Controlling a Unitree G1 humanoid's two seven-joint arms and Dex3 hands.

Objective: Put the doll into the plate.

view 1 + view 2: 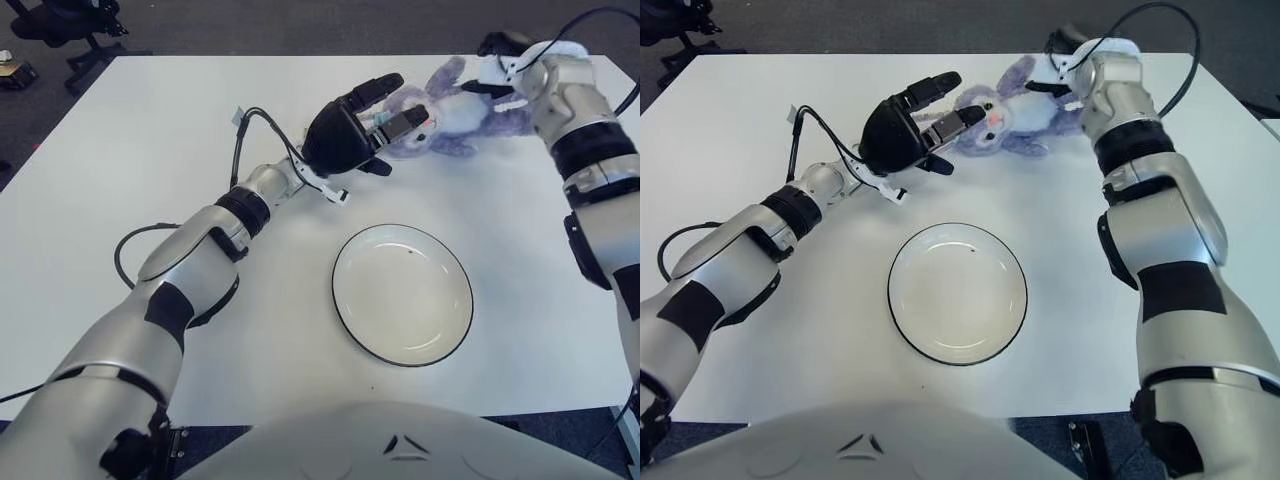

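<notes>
Two hands above doll (452, 112) at far side of bench (120, 180). My left hand (362, 125), fingers spread, is above doll's head, no firm grip that I can see. My right hand (505, 68) above doll's far end; whether fingers grip, I cannot tell. Doll lies on bench, well apart from plate (345, 300). Plate sits nearer me, nothing in it.
</notes>
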